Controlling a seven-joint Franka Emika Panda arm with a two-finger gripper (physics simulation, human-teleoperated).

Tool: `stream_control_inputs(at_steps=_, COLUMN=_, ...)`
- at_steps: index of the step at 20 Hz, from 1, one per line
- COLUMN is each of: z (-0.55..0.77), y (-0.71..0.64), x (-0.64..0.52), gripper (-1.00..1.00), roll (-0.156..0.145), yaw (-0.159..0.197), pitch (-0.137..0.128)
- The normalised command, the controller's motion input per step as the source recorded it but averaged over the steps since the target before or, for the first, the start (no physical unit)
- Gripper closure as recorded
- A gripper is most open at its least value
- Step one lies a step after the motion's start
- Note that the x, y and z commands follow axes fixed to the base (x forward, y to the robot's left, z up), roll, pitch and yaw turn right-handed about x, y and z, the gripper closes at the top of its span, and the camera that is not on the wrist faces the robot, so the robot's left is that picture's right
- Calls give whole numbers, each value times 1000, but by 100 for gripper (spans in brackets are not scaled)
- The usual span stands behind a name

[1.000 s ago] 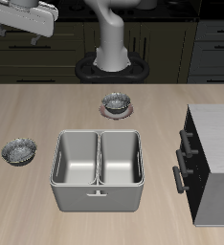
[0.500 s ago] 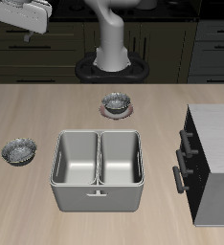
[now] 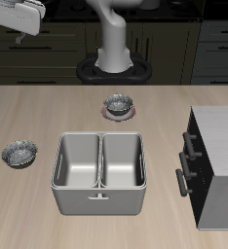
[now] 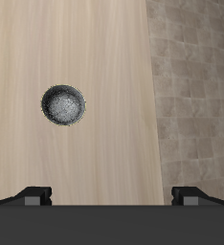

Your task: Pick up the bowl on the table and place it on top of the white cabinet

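Bowl [image 3: 19, 153]: small, shallow, grey metallic with dark mottling, upright on the table [image 3: 48, 112], near one side edge and about midway between back and front; nothing touches it. In the wrist view the same bowl [image 4: 62, 105] lies alone on bare wood grain, near the table's edge, beyond which a tiled floor [image 4: 195, 86] shows. Pincer [image 3: 19, 21]: high above the table, out past the back corner on the bowl's side, well apart from the bowl and holding nothing; whether the jaws are wide or narrow cannot be told, only two dark finger tips [image 4: 34, 195] being visible in the wrist view. Cabinet [image 3: 221, 146]: boxy, pale grey-white top, black front with dark bar handles, at the opposite side edge toward the front; its top is bare. Double bin [image 3: 98, 173]: grey metal, two compartments, near the front edge between bowl and cabinet, just beside the bowl but apart from it. Second bowl [image 3: 119, 103]: similar, on a pinkish-red saucer [image 3: 118, 114], near the back edge before the robot base [image 3: 114, 66].
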Motion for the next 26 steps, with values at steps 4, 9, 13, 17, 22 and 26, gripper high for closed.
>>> stream_control_inputs(at_steps=4, z=69, y=43, x=318, gripper=-100, roll=12, yaw=8, pitch=-6)
stream_control_inputs(at_steps=9, z=43, y=112, x=256, gripper=-100, roll=22, yaw=21, pitch=-2)
stream_control_inputs(at_steps=13, z=14, y=-26, x=312, gripper=-100, roll=-20, yaw=3, pitch=-18)
stream_control_inputs(at_steps=17, z=67, y=-90, x=223, gripper=-100, roll=-4, yaw=-11, pitch=-13)
stream_control_inputs(at_steps=22, z=36, y=-76, x=191, gripper=-100, roll=-11, yaw=5, pitch=-15)
stream_control_inputs(at_steps=26, z=8, y=88, x=130, gripper=-100, roll=16, yaw=-2, pitch=-3)
